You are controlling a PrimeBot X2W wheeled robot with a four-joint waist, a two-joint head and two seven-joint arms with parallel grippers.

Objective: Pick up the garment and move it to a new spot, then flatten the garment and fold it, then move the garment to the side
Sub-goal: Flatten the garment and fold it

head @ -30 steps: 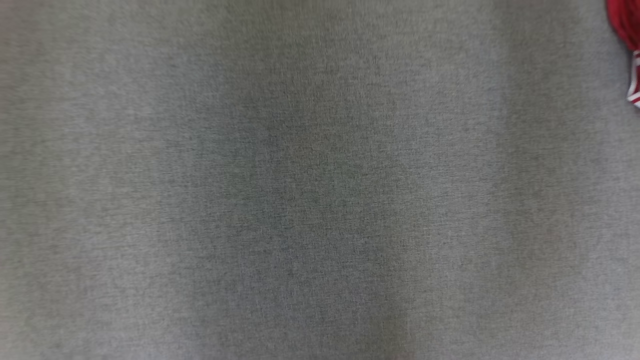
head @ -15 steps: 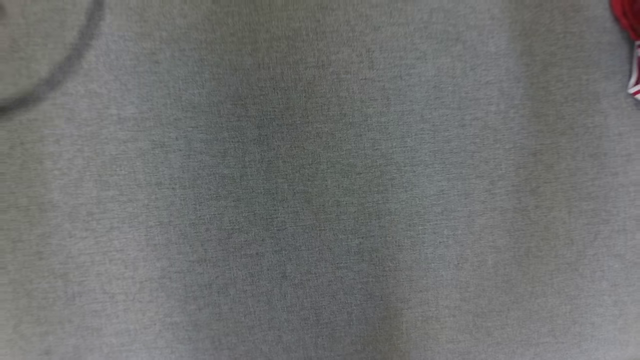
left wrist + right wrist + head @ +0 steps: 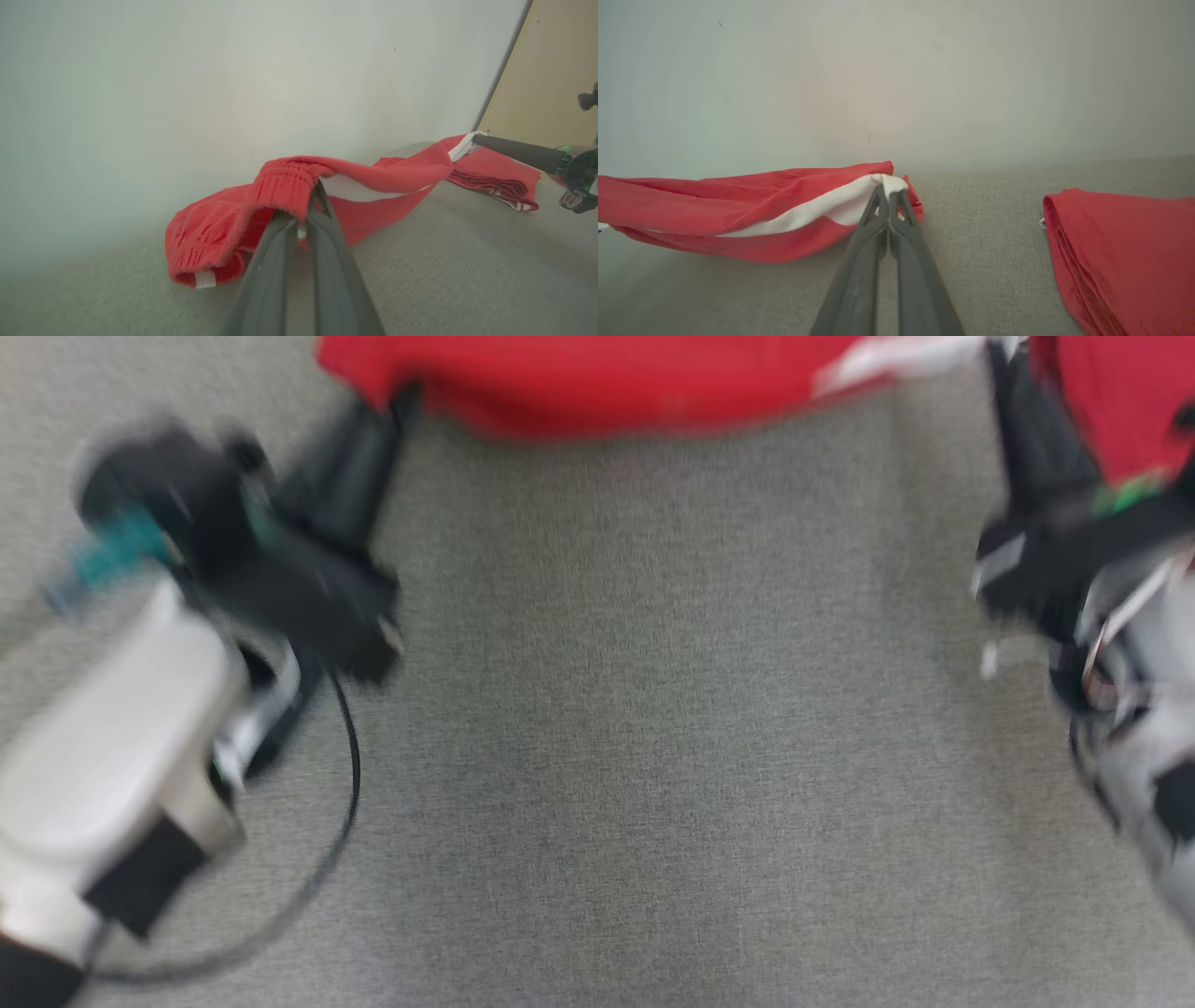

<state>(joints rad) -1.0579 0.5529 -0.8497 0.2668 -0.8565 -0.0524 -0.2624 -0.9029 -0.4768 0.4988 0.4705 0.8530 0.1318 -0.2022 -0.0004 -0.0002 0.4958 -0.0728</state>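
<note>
Near the wall (image 3: pixel 878 70), low over the worktop (image 3: pixel 653 756), garment (image 3: pixel 597 383) spans left-right: long axis runs from left gripper (image 3: pixel 306 217), pinching its ribbed edge, to right gripper (image 3: pixel 888 198), pinching the white-striped end.

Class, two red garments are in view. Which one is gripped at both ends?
The stretched garment with the white band: shut jaws pinch each end. The folded garment lies untouched beside it.
</note>
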